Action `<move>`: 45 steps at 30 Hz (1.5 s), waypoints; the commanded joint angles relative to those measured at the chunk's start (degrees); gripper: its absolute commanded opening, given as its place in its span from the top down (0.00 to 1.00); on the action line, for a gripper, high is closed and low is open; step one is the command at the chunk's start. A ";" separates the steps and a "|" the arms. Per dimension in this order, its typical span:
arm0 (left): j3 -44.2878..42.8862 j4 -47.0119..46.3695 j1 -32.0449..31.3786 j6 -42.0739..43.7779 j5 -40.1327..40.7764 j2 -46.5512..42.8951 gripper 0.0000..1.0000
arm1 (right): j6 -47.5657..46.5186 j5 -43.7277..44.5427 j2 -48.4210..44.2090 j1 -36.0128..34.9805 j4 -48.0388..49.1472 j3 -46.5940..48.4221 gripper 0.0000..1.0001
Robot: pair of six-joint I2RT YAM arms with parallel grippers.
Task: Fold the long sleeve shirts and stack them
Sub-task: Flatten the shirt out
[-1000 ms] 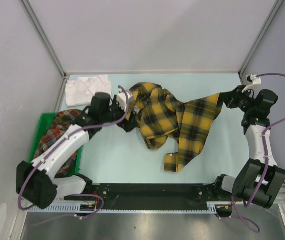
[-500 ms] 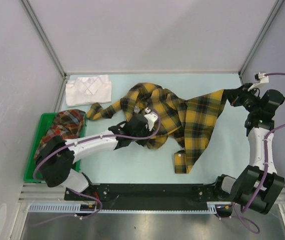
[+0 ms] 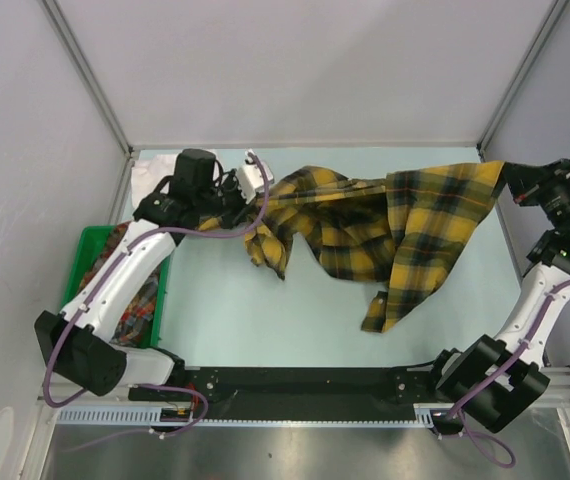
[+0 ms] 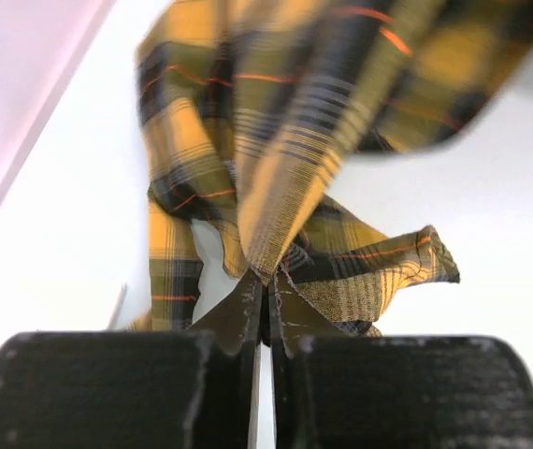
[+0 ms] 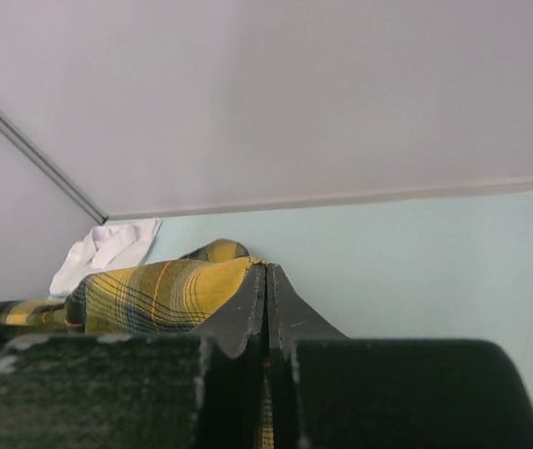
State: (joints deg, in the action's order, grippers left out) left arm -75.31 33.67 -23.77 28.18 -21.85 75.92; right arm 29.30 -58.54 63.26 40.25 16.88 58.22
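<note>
Three shirts are being shown, one yellow shirt (image 3: 365, 225), one white shirt (image 5: 106, 251) and one red shirt (image 3: 143, 300), along with one green bin (image 3: 77, 262) and two arms (image 3: 115, 285) (image 3: 540, 295).

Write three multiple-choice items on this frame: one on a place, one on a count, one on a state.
1. Where does the red-orange plaid shirt lie?
A. in the green bin
B. at the far right corner
C. spread out in the middle

2. How many shirts are in view?
A. one
B. two
C. three

3. How is the yellow plaid shirt held?
A. by one gripper alone
B. by both grippers, stretched between them
C. by neither, lying flat

Key:
1 A: red plaid cloth shows inside the bin, beside the left arm.
2 C: yellow plaid, red plaid, and the white shirt at the far left corner.
3 B: the left gripper and the right gripper are each shut on yellow cloth in their wrist views.
</note>
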 commanded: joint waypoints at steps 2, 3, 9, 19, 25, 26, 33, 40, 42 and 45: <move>1.56 14.42 3.98 17.35 -12.14 8.45 0.85 | 4.36 0.80 -1.74 -1.83 6.06 0.59 1.00; 2.52 12.32 5.82 15.60 -13.12 8.80 0.78 | 3.93 0.71 -2.09 -2.45 5.27 0.32 1.00; 11.49 -4.74 14.98 4.78 -2.72 4.95 0.58 | 3.31 -0.08 -4.55 -5.96 3.42 -1.61 1.00; 22.74 -9.13 8.06 -5.23 -5.25 -8.59 0.01 | 3.04 3.78 -4.38 -11.24 3.51 -0.56 1.00; 27.41 -17.14 1.46 -17.09 13.66 -7.11 0.02 | 3.22 4.93 -3.59 -11.69 4.03 1.19 1.00; 27.84 -17.93 0.58 -17.55 14.98 -7.01 0.03 | 3.13 5.10 -3.41 -11.69 3.95 1.81 1.00; 24.34 -21.81 -3.13 -20.08 17.46 2.99 0.21 | 2.87 5.98 -1.57 -11.60 3.77 4.01 1.00; 21.96 -20.23 0.03 -22.21 11.31 10.39 0.53 | 3.04 6.34 -0.77 -11.16 3.77 6.03 1.00; 20.74 -18.48 4.14 -20.12 9.90 8.11 0.79 | 3.92 6.16 -0.69 -9.85 4.38 6.38 1.00; 14.59 -11.39 7.93 -11.36 5.34 5.91 0.96 | 5.50 5.64 -0.25 -8.70 5.44 7.35 1.00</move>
State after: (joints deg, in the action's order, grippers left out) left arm -52.21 16.56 -21.39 8.34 -11.05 86.48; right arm 32.67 -53.52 63.02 29.78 17.80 61.56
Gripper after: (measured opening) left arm 0.106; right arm 0.009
